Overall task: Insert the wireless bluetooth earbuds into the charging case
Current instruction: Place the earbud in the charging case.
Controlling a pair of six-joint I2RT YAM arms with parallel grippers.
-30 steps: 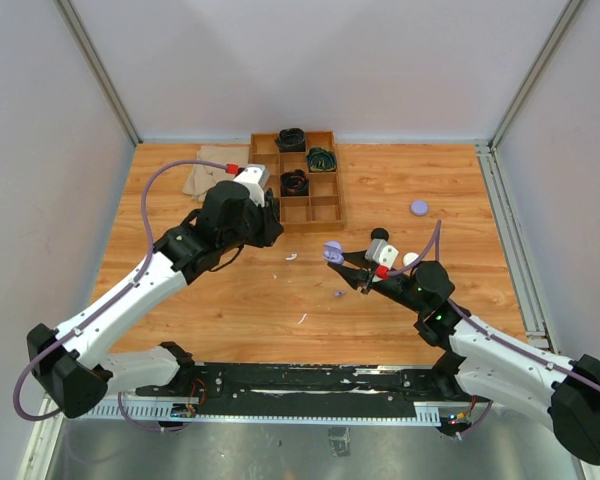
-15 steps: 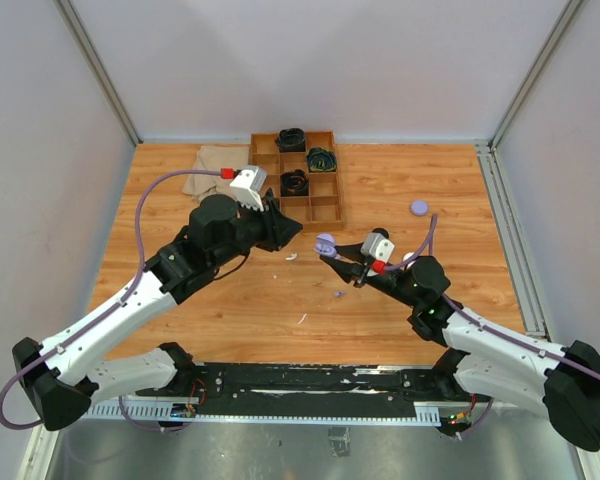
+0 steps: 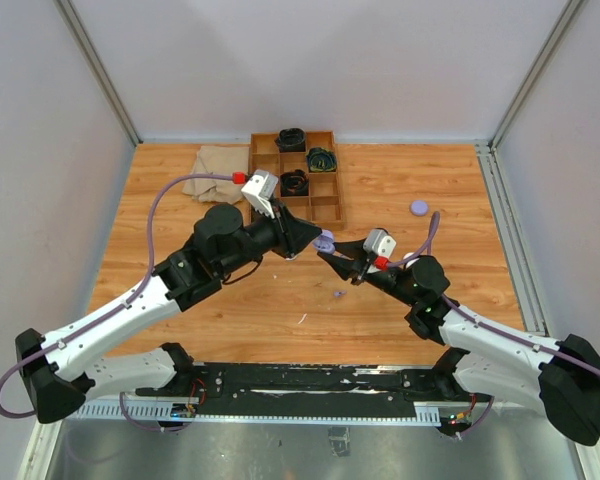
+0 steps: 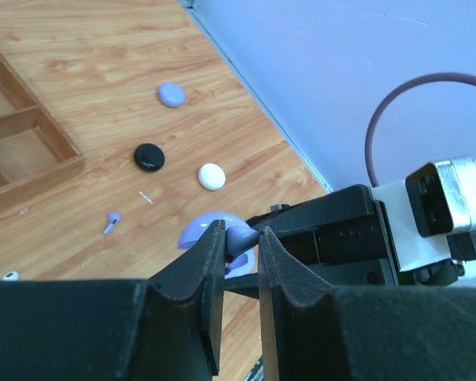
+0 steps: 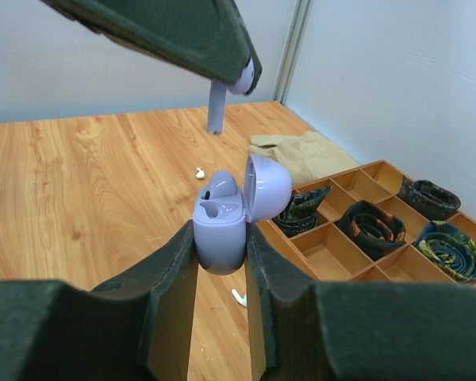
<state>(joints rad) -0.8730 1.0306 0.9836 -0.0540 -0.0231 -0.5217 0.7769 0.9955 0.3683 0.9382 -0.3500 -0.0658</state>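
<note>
Right wrist alone: charging case [image 5: 220, 230] interior

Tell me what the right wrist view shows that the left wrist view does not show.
Only right wrist: the open charging case with empty sockets, and the beige cloth. Only left wrist: lilac puck, black puck, white puck, a loose lilac earbud. Both: the left gripper pinching a second lilac earbud near the case, which the right gripper holds.

Smooth glossy plastic noted on charging case [image 5: 220, 232]; desk [image 3: 450, 170] finished in satin wood grain; tray [image 3: 323, 208] made of matt wood.
</note>
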